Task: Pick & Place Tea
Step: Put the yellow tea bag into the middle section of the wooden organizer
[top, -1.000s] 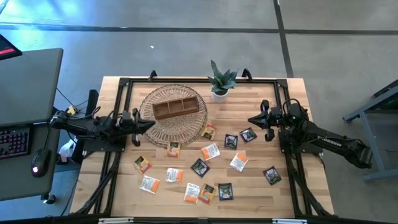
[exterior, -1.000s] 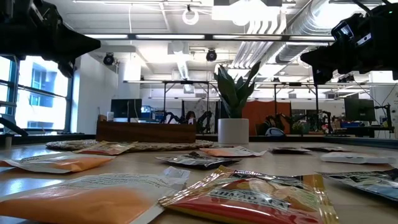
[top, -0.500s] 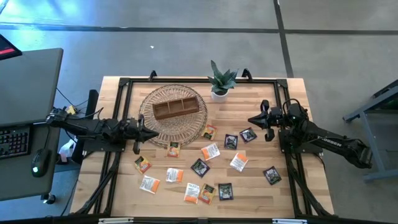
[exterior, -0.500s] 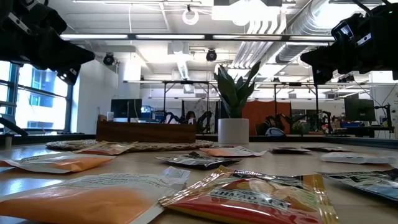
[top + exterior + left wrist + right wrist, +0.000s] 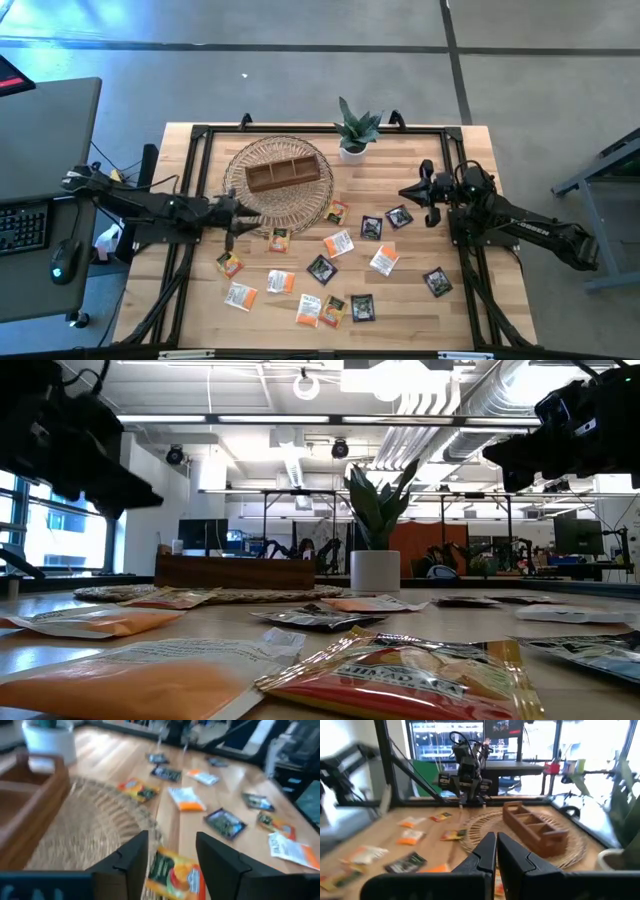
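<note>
The big pale wooden table point(image 5: 410, 312) is holding everything up. Two dark robot arms are reaching in over it, one from each side.

The left gripper point(image 5: 238, 214) is hanging over the near edge of the round woven straw mat point(image 5: 300, 200). Its two fingers are partly open and are holding nothing. In the left wrist view, an orange and green tea packet point(image 5: 172, 870) is lying just under the gap between them. I think the fingers are staying apart so they can go down around that packet.

The right gripper point(image 5: 408, 192) is waiting over the right side of the table, near two dark packets. Its fingers are pressed together with nothing between them.

The brown wooden tray point(image 5: 285, 172) is sitting in the middle of the mat. It has three boxes in it, and they are looking empty. I think the tea is meant to go there.

One small green plant in a white pot point(image 5: 355, 135) is standing at the back edge, out of the way.

The small flat square tea packets point(image 5: 338, 243) are lying loose on the table, in front of the mat. I am counting fourteen: nine orange ones and five dark ones.
</note>
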Robot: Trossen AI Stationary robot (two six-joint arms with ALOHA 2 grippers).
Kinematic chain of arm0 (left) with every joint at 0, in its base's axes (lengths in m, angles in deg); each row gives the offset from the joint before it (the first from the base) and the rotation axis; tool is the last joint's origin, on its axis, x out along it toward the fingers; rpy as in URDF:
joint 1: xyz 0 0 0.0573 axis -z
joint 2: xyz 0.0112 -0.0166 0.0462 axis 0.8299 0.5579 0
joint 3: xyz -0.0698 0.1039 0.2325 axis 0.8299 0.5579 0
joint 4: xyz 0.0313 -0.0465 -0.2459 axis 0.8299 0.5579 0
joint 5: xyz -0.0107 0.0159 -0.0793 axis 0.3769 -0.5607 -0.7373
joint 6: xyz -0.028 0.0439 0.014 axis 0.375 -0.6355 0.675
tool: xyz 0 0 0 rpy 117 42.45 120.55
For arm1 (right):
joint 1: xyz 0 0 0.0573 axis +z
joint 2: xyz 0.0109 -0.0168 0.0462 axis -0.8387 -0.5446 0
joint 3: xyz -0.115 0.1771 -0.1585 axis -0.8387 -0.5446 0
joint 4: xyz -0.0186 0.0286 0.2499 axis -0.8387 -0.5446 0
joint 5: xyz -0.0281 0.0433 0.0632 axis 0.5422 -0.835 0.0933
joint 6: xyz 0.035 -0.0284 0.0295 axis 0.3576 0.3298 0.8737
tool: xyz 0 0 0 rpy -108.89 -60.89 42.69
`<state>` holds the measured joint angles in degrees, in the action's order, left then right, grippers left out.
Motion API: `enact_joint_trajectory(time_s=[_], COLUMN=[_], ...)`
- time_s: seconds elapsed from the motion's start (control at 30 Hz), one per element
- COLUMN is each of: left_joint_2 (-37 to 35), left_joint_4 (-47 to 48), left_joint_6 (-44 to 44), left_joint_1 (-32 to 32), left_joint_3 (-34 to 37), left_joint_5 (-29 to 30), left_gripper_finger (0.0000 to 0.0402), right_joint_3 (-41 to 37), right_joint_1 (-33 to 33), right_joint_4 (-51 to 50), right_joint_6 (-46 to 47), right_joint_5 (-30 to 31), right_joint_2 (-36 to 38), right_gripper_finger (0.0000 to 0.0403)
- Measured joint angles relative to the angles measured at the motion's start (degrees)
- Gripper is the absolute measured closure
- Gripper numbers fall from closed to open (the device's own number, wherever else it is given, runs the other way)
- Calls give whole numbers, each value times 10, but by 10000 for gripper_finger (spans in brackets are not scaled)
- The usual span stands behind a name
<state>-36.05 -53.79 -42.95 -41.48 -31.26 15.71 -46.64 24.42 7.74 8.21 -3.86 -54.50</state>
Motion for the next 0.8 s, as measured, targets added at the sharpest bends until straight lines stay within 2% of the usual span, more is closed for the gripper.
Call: enact_joint_trajectory(time_s=[0.13, 0.23, 0.5, 0.8], left_joint_2=[72, 120, 258, 386], left_joint_4=[-37, -62, -64, -72], left_joint_6=[26, 48, 135, 232], left_joint_1=[0, 0, 0, 0], left_joint_3=[0, -9, -51, -59], left_joint_5=[33, 34, 36, 62], left_gripper_finger=[228, 228, 228, 228], right_joint_3=[0, 0, 0, 0], right_joint_1=[0, 0, 0, 0], right_joint_4=[0, 0, 0, 4], right_joint_6=[-71, -96, -89, -94], right_joint_5=[2, 2, 2, 7], right_joint_2=[0, 0, 0, 0], right_gripper_finger=[391, 391, 391, 391])
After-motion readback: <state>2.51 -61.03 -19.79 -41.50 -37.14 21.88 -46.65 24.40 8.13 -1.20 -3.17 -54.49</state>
